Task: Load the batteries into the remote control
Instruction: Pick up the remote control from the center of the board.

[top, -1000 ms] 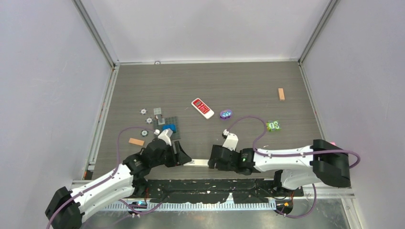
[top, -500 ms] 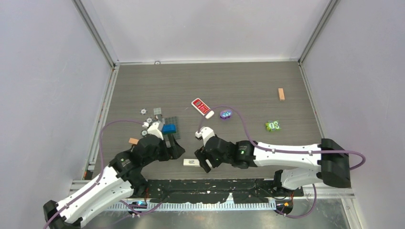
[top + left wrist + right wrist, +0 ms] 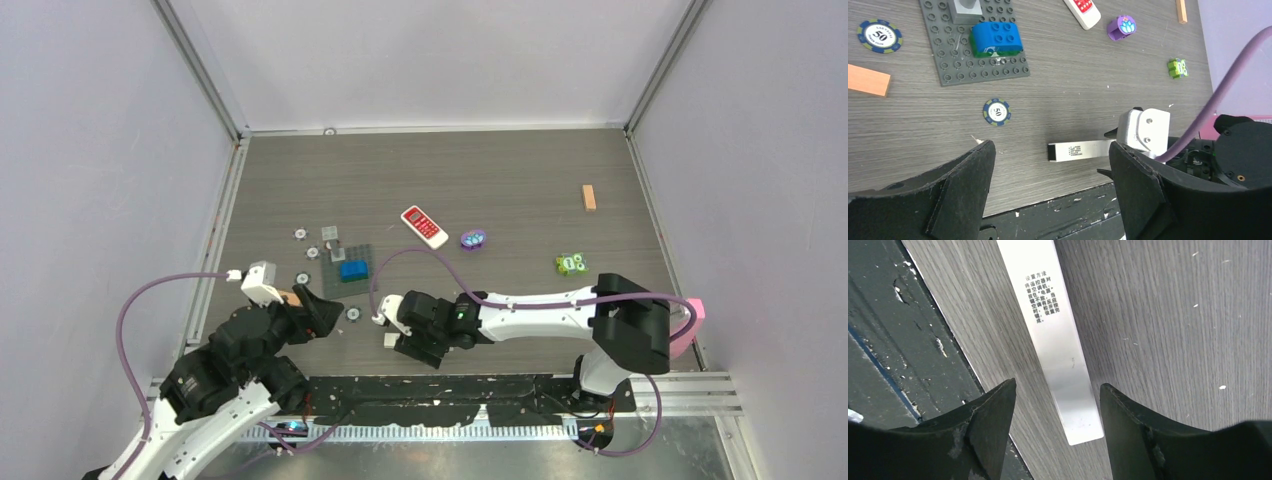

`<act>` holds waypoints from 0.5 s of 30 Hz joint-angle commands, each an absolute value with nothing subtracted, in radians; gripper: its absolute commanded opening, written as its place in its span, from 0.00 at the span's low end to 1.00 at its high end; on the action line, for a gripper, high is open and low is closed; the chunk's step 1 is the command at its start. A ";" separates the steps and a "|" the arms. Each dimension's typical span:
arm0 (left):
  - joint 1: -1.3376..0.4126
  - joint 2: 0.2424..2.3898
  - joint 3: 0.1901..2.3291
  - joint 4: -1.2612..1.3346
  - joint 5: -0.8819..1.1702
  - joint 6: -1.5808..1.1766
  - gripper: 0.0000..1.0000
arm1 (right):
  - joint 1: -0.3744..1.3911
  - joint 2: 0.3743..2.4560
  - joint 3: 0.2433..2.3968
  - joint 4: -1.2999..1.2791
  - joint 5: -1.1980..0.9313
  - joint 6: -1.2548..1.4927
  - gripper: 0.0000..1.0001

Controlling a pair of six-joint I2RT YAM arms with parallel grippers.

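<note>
Bricks fill the one carrier we see: the grey studded baseplate (image 3: pixel 973 67) bears a blue brick (image 3: pixel 996 38) and, at its far edge, a grey brick (image 3: pixel 966 7). A poker chip (image 3: pixel 996 111) lies on the table (image 3: pixel 1088 90) just beside the plate, not on it.

The remote control (image 3: pixel 1053 330) lies flat near the table's near edge, printed label up. The right gripper (image 3: pixel 1057 387) hangs over one end of it with its fingers spread to either side; we cannot tell whether either pad touches it. The left gripper (image 3: pixel 1050 149) is spread wide with nothing between its fingers, off to the left of the remote control.

From above, we find only a short white end of the remote control showing beside the right gripper, which covers the rest. The left wrist view shows more of the bar, up to the right arm's white housing (image 3: pixel 1144 131). Both wrist views let us see the lines of small print on the label.
</note>
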State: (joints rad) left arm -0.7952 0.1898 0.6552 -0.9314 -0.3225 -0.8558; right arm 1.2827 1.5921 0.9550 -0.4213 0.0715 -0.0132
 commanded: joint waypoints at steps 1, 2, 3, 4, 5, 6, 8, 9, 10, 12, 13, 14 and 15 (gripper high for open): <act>-0.800 0.144 0.687 -0.986 -0.368 -0.850 0.85 | 1.286 1.623 1.013 -0.407 0.066 -0.078 0.66; -0.800 0.136 0.689 -0.990 -0.367 -0.850 0.86 | 1.285 1.636 1.017 -0.407 0.069 -0.079 0.65; -0.800 0.132 0.690 -0.992 -0.367 -0.850 0.86 | 1.284 1.642 1.019 -0.407 0.077 -0.078 0.63; -0.800 0.126 0.694 -0.997 -0.367 -0.850 0.86 | 1.280 1.654 1.024 -0.407 0.080 -0.076 0.61; -0.800 0.123 0.697 -1.000 -0.367 -0.850 0.86 | 1.276 1.666 1.026 -0.407 0.088 -0.068 0.53; -0.799 0.122 0.702 -1.005 -0.367 -0.848 0.87 | 1.269 1.674 1.031 -0.411 0.090 -0.062 0.49; -0.799 0.117 0.710 -1.014 -0.367 -0.845 0.87 | 1.255 1.681 1.035 -0.414 0.091 -0.038 0.38; -0.799 0.116 0.713 -1.017 -0.367 -0.844 0.87 | 1.246 1.678 1.034 -0.406 0.095 -0.030 0.32; -0.799 0.113 0.717 -1.021 -0.368 -0.843 0.87 | 1.240 1.674 1.029 -0.402 0.099 -0.012 0.30; -0.799 0.108 0.722 -1.025 -0.367 -0.843 0.87 | 1.222 1.653 1.016 -0.383 0.109 0.022 0.23; -0.800 0.105 0.722 -1.024 -0.365 -0.843 0.88 | 1.207 1.630 1.000 -0.359 0.105 0.034 0.23; -0.800 0.102 0.718 -1.020 -0.363 -0.842 0.88 | 1.199 1.617 0.988 -0.344 0.090 0.056 0.22; -0.800 0.099 0.712 -1.016 -0.357 -0.839 0.88 | 1.176 1.586 0.967 -0.315 0.077 0.067 0.21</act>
State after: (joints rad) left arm -0.7967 0.1146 0.6918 -1.0172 -0.3416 -0.8551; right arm 1.2232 1.6707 0.9955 -0.4080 0.0807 -0.0029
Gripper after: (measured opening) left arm 0.873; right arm 0.381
